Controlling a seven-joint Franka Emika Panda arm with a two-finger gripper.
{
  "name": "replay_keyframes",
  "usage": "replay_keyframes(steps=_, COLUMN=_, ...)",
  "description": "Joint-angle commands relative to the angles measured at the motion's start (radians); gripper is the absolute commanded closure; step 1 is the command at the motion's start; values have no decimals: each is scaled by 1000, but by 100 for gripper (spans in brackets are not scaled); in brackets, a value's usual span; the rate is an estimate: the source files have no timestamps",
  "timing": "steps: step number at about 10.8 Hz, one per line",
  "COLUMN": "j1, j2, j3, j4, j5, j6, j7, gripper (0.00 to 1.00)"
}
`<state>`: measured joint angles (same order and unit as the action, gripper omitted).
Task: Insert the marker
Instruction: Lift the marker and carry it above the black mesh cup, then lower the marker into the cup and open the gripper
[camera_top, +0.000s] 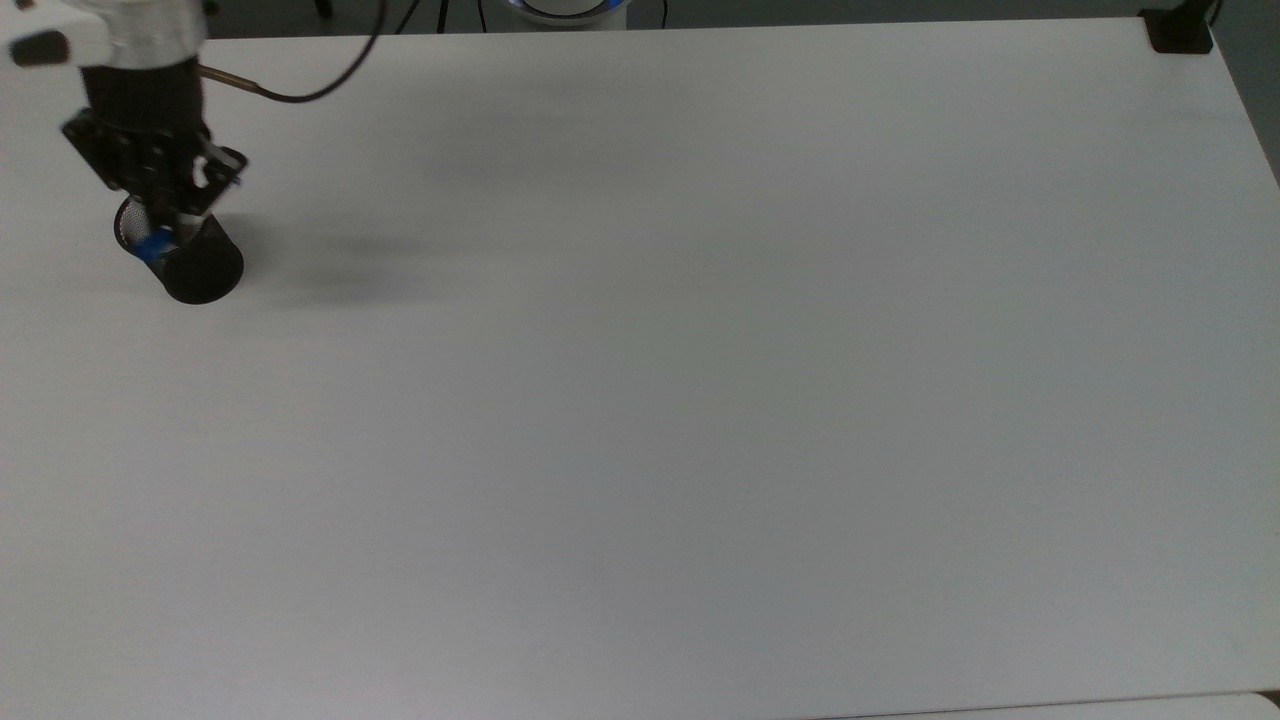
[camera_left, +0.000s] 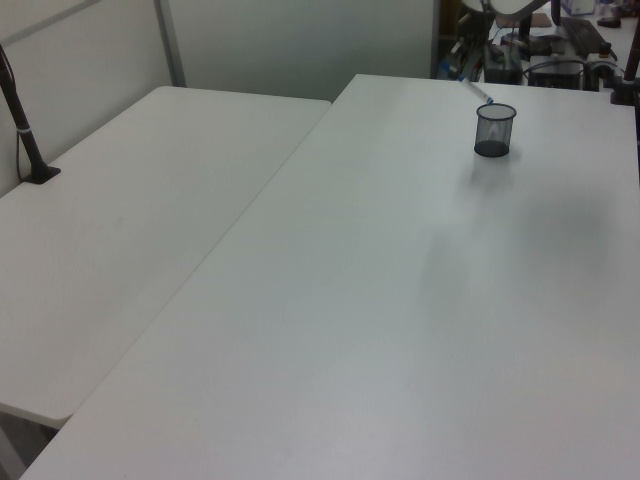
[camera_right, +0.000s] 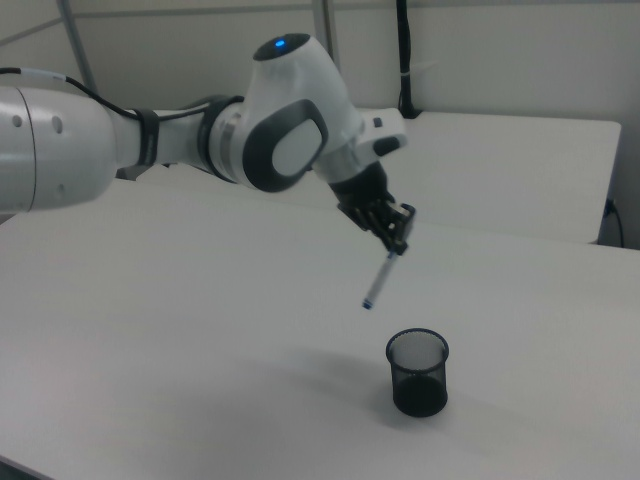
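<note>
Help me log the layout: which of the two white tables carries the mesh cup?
The table on the left view's right; the black mesh cup stands at its far end.

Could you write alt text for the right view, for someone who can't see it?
A white robot arm's gripper holds a slim marker tilted in the air, blue tip down, above and to the right view's left of an upright black mesh cup on a white table.
</note>
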<state>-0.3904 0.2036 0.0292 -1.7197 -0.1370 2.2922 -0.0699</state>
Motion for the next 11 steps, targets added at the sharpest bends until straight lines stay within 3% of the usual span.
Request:
replay_keyframes(steps=1, j1=-11, j2=-41, j3=-81, j4=-122, j5=20, j6=201, j7=-4, gripper=88)
replay_keyframes(steps=5, j1=-24, j2=-41, j3=-106, j4=-319, j5=20, j6=516, j7=-22, gripper=88)
replay_keyframes(steps=8, j1=-24, j2=-50, j3=-106, j4=-327, j5=20, j6=512, j7=-21, gripper=84)
replay_keyframes(steps=9, j1=-24, j2=-50, j3=-106, j4=-327, j5=20, j6=509, j7=-19, gripper=58)
replay_keyframes(steps=10, j1=-22, j2=-50, j3=-104, j4=-324, j5=20, j6=498, j7=-10, gripper=2)
replay_keyframes(steps=11, j1=-15, j2=-62, j3=-104, j4=-324, j5=20, j6=483, j7=-5, gripper=0)
